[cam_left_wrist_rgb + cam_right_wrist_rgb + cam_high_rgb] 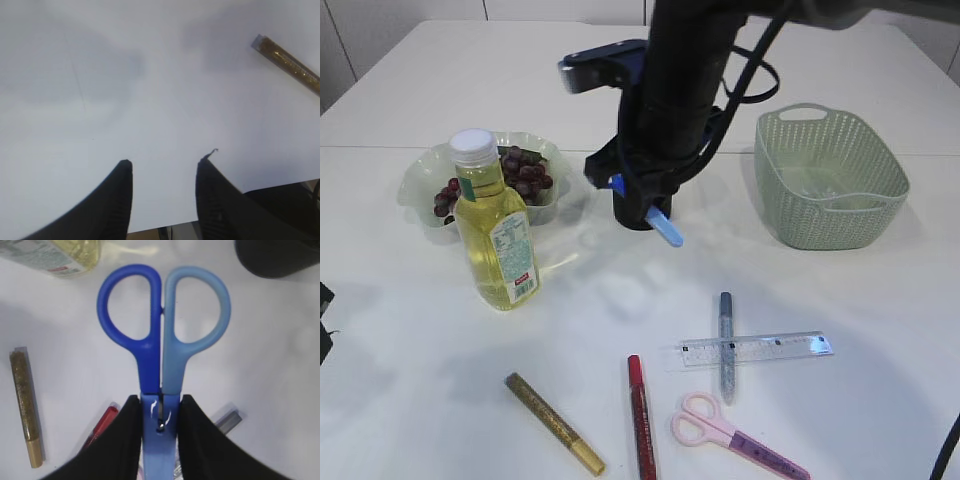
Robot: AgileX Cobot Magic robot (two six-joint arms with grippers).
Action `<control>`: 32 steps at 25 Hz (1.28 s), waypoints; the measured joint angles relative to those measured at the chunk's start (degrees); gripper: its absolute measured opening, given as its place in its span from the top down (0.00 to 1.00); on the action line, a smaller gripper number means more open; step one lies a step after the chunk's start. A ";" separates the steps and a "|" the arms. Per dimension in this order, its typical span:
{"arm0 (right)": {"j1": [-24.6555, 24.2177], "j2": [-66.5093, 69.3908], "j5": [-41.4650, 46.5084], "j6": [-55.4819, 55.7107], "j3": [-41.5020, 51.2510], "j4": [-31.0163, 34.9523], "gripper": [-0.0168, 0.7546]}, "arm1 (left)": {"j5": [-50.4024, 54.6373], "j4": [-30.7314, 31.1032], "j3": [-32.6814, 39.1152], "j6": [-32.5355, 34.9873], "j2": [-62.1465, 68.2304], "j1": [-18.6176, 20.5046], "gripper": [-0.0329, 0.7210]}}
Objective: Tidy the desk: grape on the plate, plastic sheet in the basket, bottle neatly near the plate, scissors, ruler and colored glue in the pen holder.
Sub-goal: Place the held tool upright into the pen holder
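Right gripper (160, 415) jaws clamped on blue scissors (162, 335) below handles, mid-frame, in front of black pen holder (638, 215) for drop-in. Left gripper (164, 172) half open, empty, over bare table (150, 75).

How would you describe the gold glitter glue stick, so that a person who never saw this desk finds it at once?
Start at the tall bottle of yellow liquid on the left of the white table. In front of it, near the table's front edge, lies the gold glue stick, slanted. The red glue stick beside it has the same shape; only this one glitters gold.

A white table (410, 330) under soft, even light.
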 joint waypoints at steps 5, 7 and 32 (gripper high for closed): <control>-6.40 -0.41 -3.23 -2.82 0.00 5.03 0.73 | 0.00 0.00 0.00 0.00 0.00 0.00 0.55; -7.82 -0.41 -5.77 -4.68 0.00 6.18 0.73 | 0.00 0.00 0.00 0.00 0.00 0.00 0.55; -11.69 9.04 -44.75 -26.50 0.13 27.70 0.73 | 0.02 -0.43 0.00 0.00 0.00 0.00 0.55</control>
